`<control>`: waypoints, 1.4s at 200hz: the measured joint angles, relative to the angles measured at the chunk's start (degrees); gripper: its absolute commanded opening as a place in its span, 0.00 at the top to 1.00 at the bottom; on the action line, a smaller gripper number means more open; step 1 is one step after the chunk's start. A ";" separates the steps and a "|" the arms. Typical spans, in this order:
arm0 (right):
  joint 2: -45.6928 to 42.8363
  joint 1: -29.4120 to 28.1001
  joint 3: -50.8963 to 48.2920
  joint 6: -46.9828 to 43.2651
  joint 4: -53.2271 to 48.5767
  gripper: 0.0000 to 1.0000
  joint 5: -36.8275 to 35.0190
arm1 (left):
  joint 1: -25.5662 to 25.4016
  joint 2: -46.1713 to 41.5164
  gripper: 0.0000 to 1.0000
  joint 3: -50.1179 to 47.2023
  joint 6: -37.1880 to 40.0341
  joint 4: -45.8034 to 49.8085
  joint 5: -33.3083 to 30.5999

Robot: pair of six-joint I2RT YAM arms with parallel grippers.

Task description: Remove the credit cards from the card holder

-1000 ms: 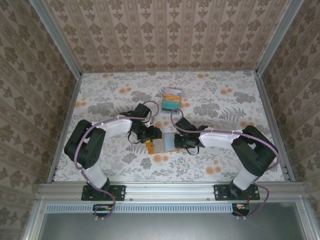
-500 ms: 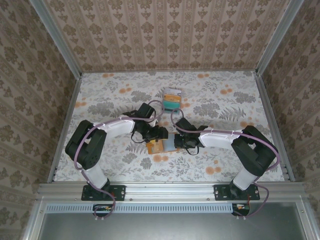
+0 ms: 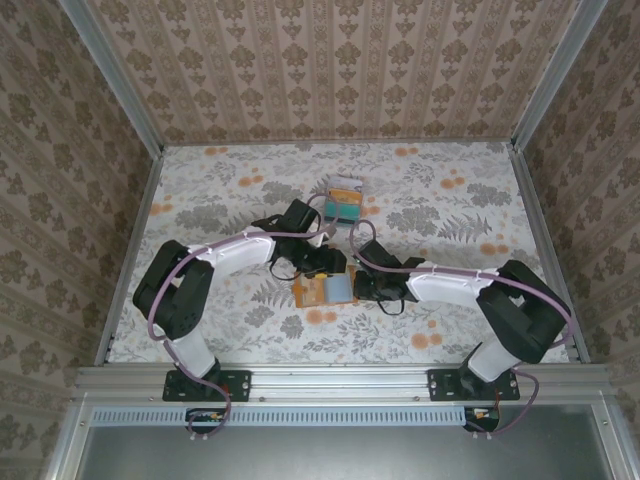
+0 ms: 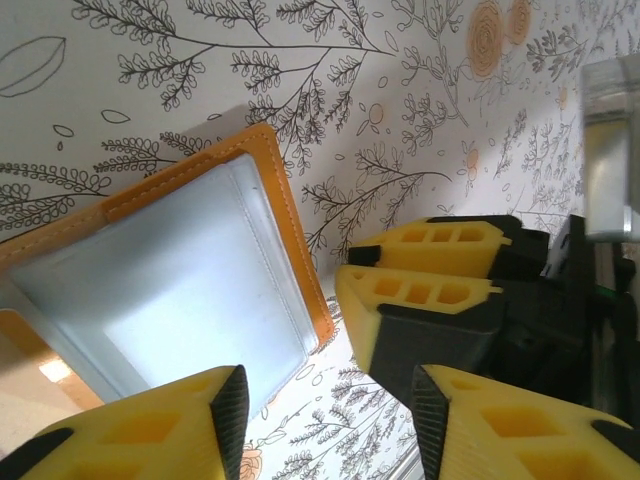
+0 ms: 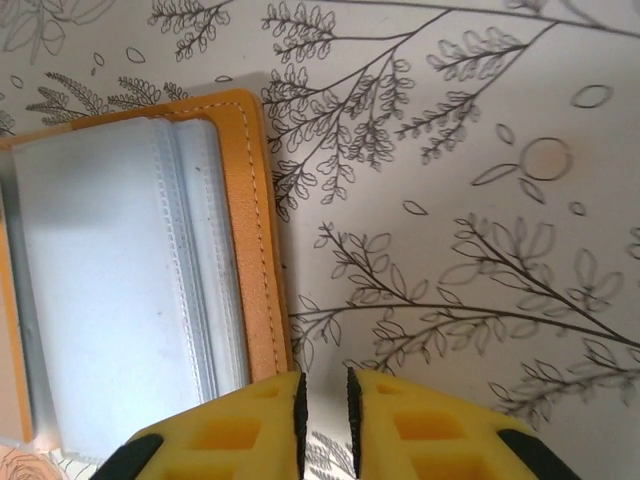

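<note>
The card holder (image 3: 322, 290) lies open on the floral table, orange with a pale blue-grey inner panel (image 4: 170, 290); its right edge shows in the right wrist view (image 5: 245, 250). The credit cards (image 3: 343, 201), teal and orange on top, lie in a small stack farther back, outside the holder. My left gripper (image 3: 326, 263) hovers at the holder's far right corner, open (image 4: 330, 425) with only tablecloth between its fingers. My right gripper (image 3: 360, 286) sits just off the holder's right edge, its jaws (image 5: 325, 405) a narrow gap apart with nothing in them. Its yellow fingers (image 4: 430, 270) appear in the left wrist view.
The two grippers are close together at the holder's right side. Patterned walls with metal rails (image 3: 125, 240) enclose the table on three sides. Open tablecloth (image 3: 470, 200) stretches to the right and back.
My left gripper has moved right, from the holder's left part to its right corner. The right gripper's jaws have parted slightly and its arm has drawn back a little.
</note>
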State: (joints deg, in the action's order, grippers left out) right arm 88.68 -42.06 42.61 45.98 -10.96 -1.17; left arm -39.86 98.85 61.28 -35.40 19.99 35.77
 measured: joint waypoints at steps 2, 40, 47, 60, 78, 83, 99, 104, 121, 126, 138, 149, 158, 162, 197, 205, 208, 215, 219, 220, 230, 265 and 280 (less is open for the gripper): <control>-0.13 0.02 0.00 0.02 -0.04 0.75 -0.07 | 0.04 0.00 0.53 0.00 0.07 -0.02 0.00; -1.75 -0.02 0.44 0.26 0.11 0.75 0.24 | 3.41 -1.18 0.59 -1.70 0.35 0.24 -0.87; -1.75 -0.13 0.74 0.20 0.09 0.75 0.50 | 4.55 -1.70 0.61 -2.36 0.52 0.37 -1.18; -1.60 -0.46 1.99 -0.15 0.22 0.76 1.53 | 6.69 -2.60 0.67 -3.58 0.96 0.87 -1.86; -0.46 -1.22 4.63 -0.66 1.03 0.76 3.41 | 9.62 -3.13 0.74 -5.20 2.03 1.51 -3.02; 0.13 -1.51 5.51 -0.79 1.25 0.77 3.89 | 10.21 -3.13 0.75 -5.64 2.38 1.68 -3.28; 2.71 -2.40 8.35 -1.01 2.56 0.77 5.66 | 11.58 -3.13 0.77 -7.23 2.89 2.23 -4.11; 3.48 -2.64 9.03 -1.01 2.99 0.77 6.25 | 11.87 -3.13 0.77 -7.74 2.95 2.38 -4.26; 6.21 -3.28 10.75 -0.96 4.33 0.79 8.00 | 12.17 -3.13 0.78 -9.05 3.15 2.84 -4.57; 6.99 -3.41 11.04 -0.94 4.72 0.79 8.44 | 12.15 -3.10 0.78 -9.31 3.17 2.89 -4.59; 8.66 -3.65 11.61 -0.79 5.09 0.79 9.46 | 12.15 -3.06 0.79 -9.68 3.19 2.86 -4.57; 10.08 -3.74 11.98 -0.72 5.22 0.79 10.05 | 12.13 -2.95 0.79 -9.81 3.17 2.73 -4.50; 11.04 -3.74 12.09 -0.57 5.22 0.79 10.49 | 12.15 -2.82 0.79 -9.81 3.19 2.64 -4.52; 11.32 -3.74 12.09 -0.52 5.20 0.79 10.58 | 12.15 -2.78 0.79 -9.84 3.17 2.60 -4.52; 13.25 -3.74 12.20 0.37 5.25 0.80 10.78 | 12.15 -1.31 0.80 -9.88 3.17 2.25 -4.52; 13.49 -3.74 12.22 0.61 5.49 0.80 10.95 | 12.09 -0.90 0.80 -9.90 3.17 2.25 -4.50; 13.55 -3.74 12.22 0.74 5.60 0.80 11.04 | 12.07 -0.74 0.80 -9.90 3.15 2.23 -4.50; 13.66 -3.74 12.24 0.81 5.77 0.80 11.15 | 12.04 -0.63 0.80 -9.90 3.15 2.14 -4.46; 13.70 -3.74 12.26 0.92 5.90 0.80 11.28 | 12.04 -0.63 0.81 -9.90 3.15 2.12 -4.48; 13.70 -3.74 12.26 0.94 5.95 0.80 11.30 | 12.04 -0.63 0.81 -9.90 3.15 2.12 -4.46; 13.81 -3.74 12.33 0.98 6.16 0.80 11.56 | 11.89 -0.63 0.81 -9.90 3.15 1.97 -4.50; 14.34 -3.72 12.37 1.42 6.99 0.81 12.39 | 11.76 -0.63 0.82 -9.90 3.13 1.57 -4.52; 14.49 -3.69 12.41 1.88 7.34 0.81 12.68 | 11.76 -0.63 0.82 -9.94 3.10 1.42 -4.52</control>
State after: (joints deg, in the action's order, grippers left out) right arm 103.18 -45.76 55.02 47.86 -3.62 11.51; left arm -28.10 98.21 51.33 -32.29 21.41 31.24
